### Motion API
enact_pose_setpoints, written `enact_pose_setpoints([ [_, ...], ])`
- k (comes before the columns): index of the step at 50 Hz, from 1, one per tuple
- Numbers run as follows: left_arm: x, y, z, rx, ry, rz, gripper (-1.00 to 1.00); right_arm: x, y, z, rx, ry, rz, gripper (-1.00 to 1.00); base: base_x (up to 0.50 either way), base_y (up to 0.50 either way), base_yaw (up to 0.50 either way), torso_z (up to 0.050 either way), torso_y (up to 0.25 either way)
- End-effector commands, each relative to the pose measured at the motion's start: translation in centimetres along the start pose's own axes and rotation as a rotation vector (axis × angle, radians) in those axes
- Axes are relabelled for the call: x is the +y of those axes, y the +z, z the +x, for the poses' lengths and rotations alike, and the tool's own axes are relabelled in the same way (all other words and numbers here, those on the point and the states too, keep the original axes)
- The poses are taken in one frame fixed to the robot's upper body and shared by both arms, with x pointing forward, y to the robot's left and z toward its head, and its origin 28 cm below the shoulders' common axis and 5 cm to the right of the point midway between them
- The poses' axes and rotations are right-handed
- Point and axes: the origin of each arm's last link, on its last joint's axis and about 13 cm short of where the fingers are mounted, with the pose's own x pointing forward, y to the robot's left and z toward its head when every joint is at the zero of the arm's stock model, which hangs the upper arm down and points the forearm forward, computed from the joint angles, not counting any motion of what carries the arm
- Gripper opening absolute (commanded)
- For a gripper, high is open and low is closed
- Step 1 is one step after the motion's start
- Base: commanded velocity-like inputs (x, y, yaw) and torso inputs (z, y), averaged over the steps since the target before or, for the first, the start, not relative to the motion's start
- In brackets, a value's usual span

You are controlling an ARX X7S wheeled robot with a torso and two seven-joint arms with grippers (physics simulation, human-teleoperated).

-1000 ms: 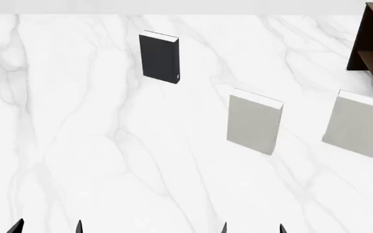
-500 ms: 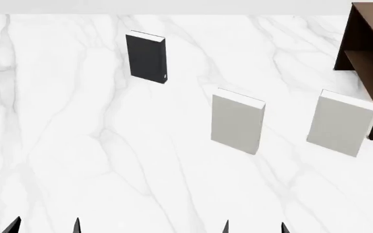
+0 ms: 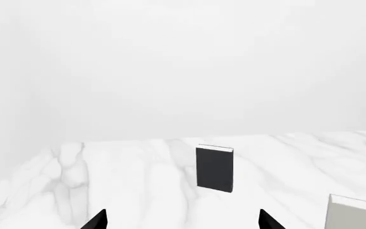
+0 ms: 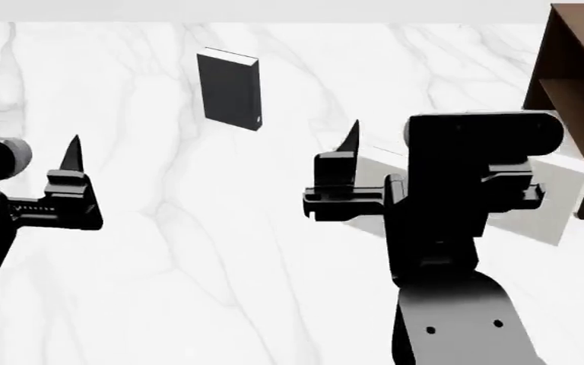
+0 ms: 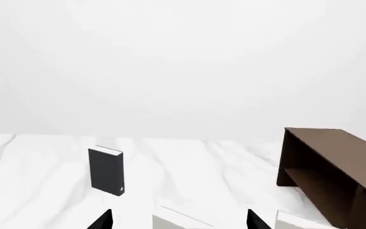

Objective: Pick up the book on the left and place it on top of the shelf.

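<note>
The book (image 4: 230, 90) stands upright on the white marble table (image 4: 170, 251), black, with white page edges along its top and a tiny white mark low on its spine, and I take it as my landmark. Nothing touches it. My left gripper (image 4: 28, 163) hangs in the air on the near side of the book and off to its left, well apart from it; from the head view only one pointed fingertip (image 4: 72, 152) shows clearly, but my left wrist view has both black tips at the frame's lower edge with a broad gap between them, so those jaws stand wide and hold nothing, with the book (image 3: 215, 168) straight ahead. My right gripper (image 4: 394, 156) hovers nearer than the book and to its right, also clear of it; its wrist view shows two tips spread apart in the same way, empty, though in the head view the arm's own bulk hides most of them, so I judge the spread from the wrist picture alone. Behind that arm, partly covered, stand two light-grey books (image 4: 368, 179), right of the black one and nearer. Far to the book's right stands the shelf (image 5: 335, 167), dark brown.
</note>
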Motion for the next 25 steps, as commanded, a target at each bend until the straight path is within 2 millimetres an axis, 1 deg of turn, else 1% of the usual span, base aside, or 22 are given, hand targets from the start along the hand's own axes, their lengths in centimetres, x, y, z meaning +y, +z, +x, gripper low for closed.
enact_pose_setpoints([
  [1, 1.1, 6.1, 1.3, -0.044, -0.028, 0.036, 1.00, -0.6, 6.6, 1.9, -0.040, 0.008, -0.006, 1.00, 0.00, 0.00, 0.00, 0.000, 0.000],
  [2, 1.1, 6.0, 1.3, -0.046, -0.024, 0.042, 1.00, -0.6, 6.6, 1.9, -0.047, 0.010, -0.001, 1.00, 0.00, 0.00, 0.00, 0.000, 0.000],
  [10, 1.3, 5.8, 1.5, -0.051, -0.033, 0.026, 1.00, -0.5, 6.5, 2.1, -0.034, 0.019, -0.008, 1.00, 0.50, 0.00, 0.00, 0.000, 0.000],
  [25, 1.6, 6.2, 1.5, -0.057, -0.020, 0.040, 1.00, -0.7, 7.6, 1.8, -0.023, 0.037, -0.008, 1.00, 0.50, 0.00, 0.00, 0.000, 0.001],
])
